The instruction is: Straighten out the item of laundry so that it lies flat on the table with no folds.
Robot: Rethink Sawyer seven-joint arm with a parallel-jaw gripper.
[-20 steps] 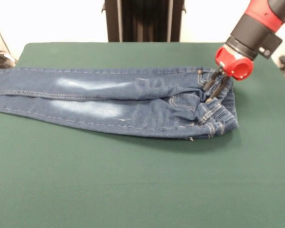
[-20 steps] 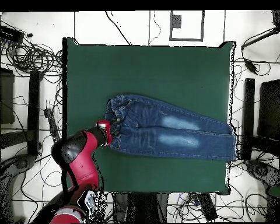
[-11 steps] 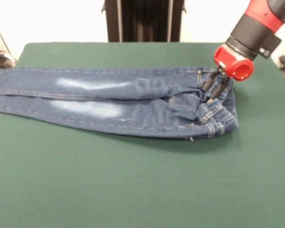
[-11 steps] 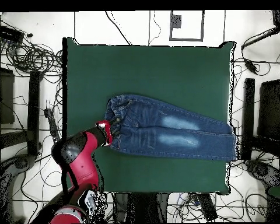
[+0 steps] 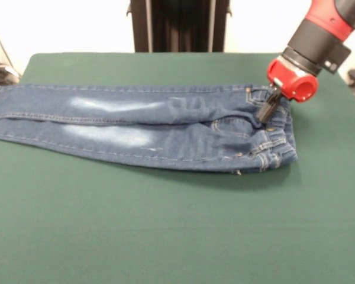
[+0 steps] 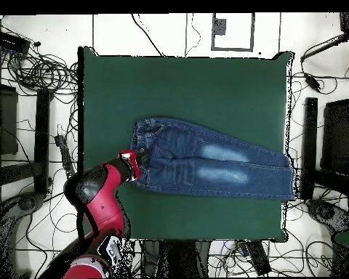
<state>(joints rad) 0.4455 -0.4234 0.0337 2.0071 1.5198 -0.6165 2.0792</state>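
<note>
Jeans point(image 5: 148, 127) lie lengthwise across the table point(image 5: 177, 225), legs left, waistband right. Gripper point(image 5: 265, 112) is pinched closed on waistband denim. Judgement: pull gently rightward, low and steady, so the bunched waistband flattens without dragging the legs.

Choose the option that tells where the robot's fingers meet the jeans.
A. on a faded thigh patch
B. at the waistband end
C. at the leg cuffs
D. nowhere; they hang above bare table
B: the closed fingers press into the jeans by the gathered waistband, far from the cuffs.
</note>
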